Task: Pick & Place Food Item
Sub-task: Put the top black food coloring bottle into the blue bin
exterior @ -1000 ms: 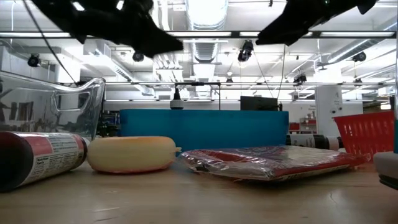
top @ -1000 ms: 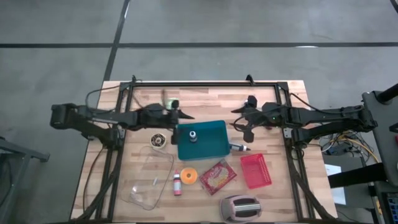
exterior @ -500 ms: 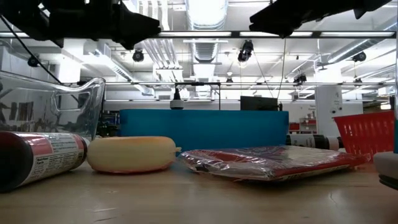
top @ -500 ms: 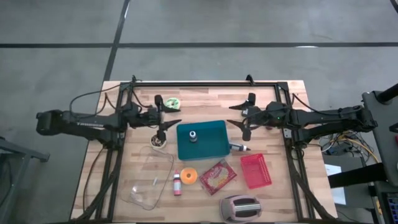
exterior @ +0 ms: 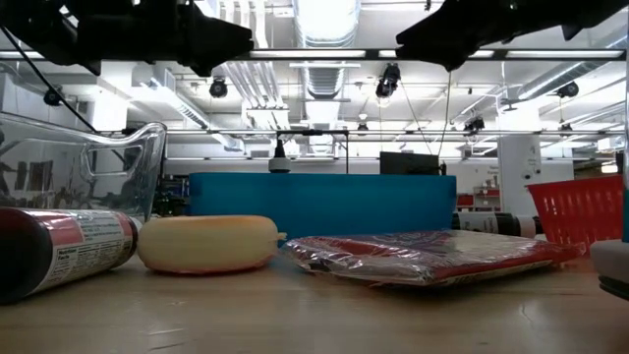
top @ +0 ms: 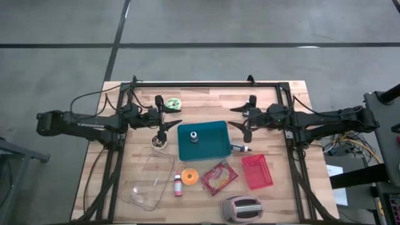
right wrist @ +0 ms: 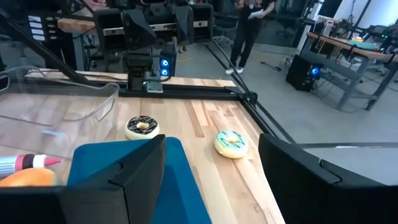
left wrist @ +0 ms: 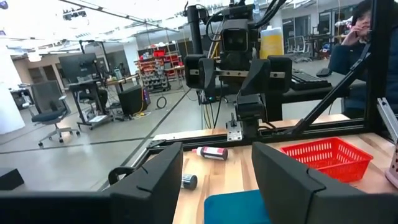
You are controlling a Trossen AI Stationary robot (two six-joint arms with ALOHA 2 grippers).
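Teal tray [top: 209,149] sits mid-table between both arms. Left gripper [top: 170,118] hovers just off the tray's left edge, fingers parted, holding nothing. Right gripper [top: 240,117] hovers off the tray's right edge, spread wide, also empty. Green-frosted donut [top: 173,103] lies flat near the far edge; chocolate donut [top: 159,142] lies flat just left of the tray. Both are round, so no long axis or heading.

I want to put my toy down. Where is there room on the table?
Bare wood lies between the green-iced donut and the right gripper. It is crowded in front of the teal rectangular tray, by the red plastic basket.
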